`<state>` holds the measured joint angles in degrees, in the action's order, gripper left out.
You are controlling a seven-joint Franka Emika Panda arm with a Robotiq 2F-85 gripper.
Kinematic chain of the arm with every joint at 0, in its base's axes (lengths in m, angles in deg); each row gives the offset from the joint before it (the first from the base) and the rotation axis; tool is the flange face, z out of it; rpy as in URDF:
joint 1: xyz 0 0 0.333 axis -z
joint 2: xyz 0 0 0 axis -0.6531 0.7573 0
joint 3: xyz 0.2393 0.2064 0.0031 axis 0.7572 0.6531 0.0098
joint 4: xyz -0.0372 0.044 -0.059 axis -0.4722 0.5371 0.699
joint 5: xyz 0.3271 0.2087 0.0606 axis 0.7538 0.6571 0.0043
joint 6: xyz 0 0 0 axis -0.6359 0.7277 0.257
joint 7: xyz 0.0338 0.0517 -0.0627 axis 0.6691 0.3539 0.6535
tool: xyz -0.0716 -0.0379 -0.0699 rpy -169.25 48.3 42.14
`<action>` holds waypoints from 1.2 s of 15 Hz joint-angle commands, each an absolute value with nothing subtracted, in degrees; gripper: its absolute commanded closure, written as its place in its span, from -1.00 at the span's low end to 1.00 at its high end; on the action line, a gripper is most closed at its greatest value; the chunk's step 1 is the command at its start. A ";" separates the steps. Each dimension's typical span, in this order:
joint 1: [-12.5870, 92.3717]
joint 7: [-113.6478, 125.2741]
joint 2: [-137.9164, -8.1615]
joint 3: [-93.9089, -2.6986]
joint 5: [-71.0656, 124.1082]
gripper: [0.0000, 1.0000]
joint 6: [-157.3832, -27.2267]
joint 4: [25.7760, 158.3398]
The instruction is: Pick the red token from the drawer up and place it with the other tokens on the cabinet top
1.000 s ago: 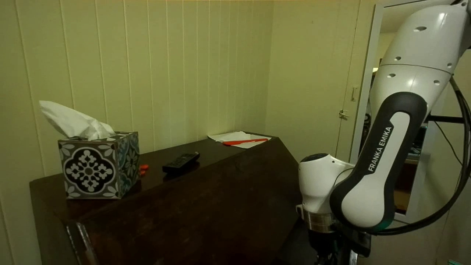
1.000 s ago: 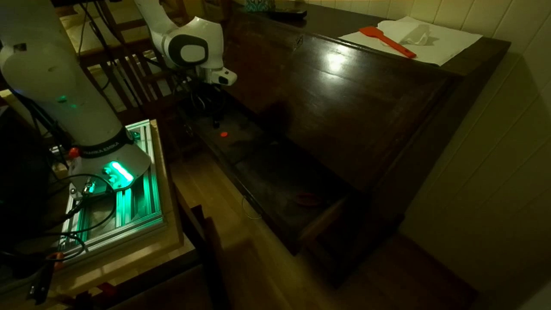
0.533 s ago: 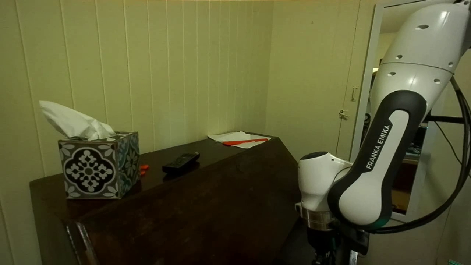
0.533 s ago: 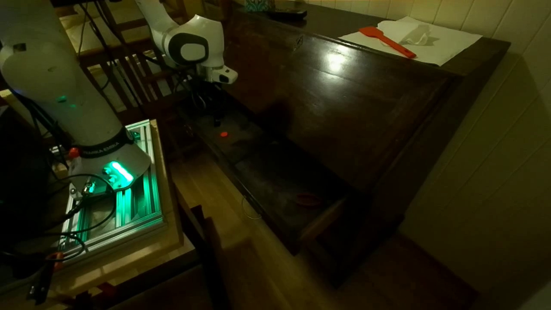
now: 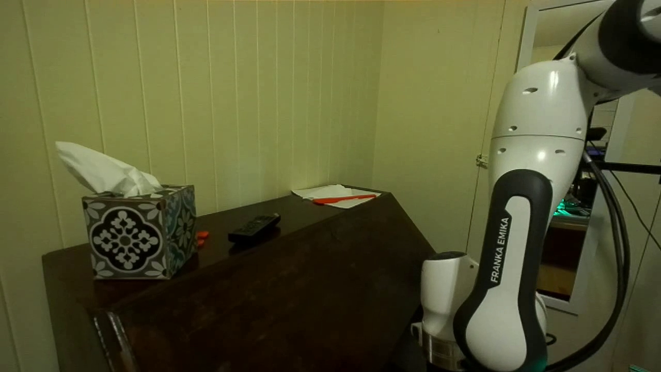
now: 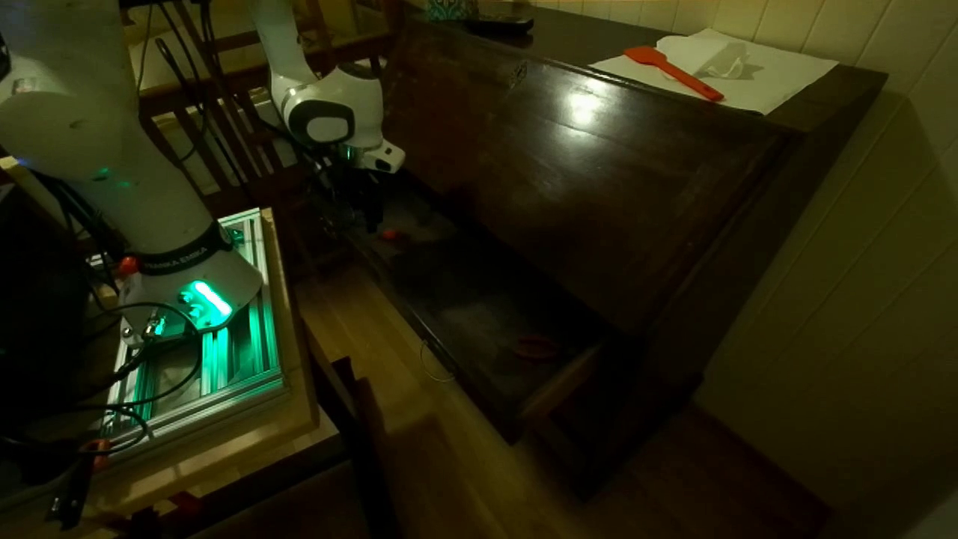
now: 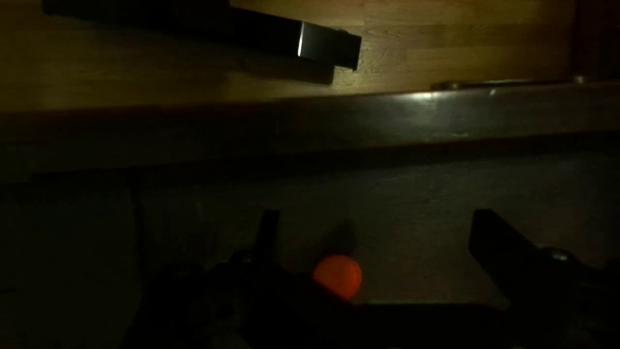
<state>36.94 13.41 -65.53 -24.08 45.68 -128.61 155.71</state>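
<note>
The red token (image 6: 391,235) lies in the open dark drawer (image 6: 464,314). In the wrist view the round token (image 7: 338,275) lies between the finger lines, nearer the left finger, its lower edge hidden by the dark gripper body. My gripper (image 7: 375,218) is open, with nothing between its fingertips. In an exterior view the gripper (image 6: 367,217) hangs low over the drawer beside the token, dark and hard to make out. Several other red-orange tokens (image 5: 201,237) lie on the cabinet top (image 5: 294,217), beside the tissue box (image 5: 129,237).
On the cabinet top are a black remote (image 5: 254,228) and a white paper (image 6: 786,67) with a red spatula (image 6: 677,75). A dark red ring-shaped object (image 6: 535,347) lies at the drawer's far end. The drawer's front rim (image 7: 421,114) crosses the wrist view. A sloped cabinet front (image 6: 569,165) rises behind the drawer.
The arm rose slightly at first, then came down clearly in both exterior views. The gripper is now lower, close beside the token. The token stays in its place.
</note>
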 commanded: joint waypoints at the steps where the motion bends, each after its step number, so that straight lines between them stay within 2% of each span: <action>1: 44.45 16.75 -55.96 -17.31 43.75 -1.00 -139.20 152.69; 4: 44.54 15.18 -52.16 -18.84 36.78 -1.00 -145.93 152.71; 10: 34.27 13.24 -52.08 -29.72 32.27 -1.00 -152.10 154.05; 18: 22.79 13.06 -49.74 -36.45 33.72 -1.00 -157.14 153.30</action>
<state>27.41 14.44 -51.47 -33.72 34.02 -153.93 153.73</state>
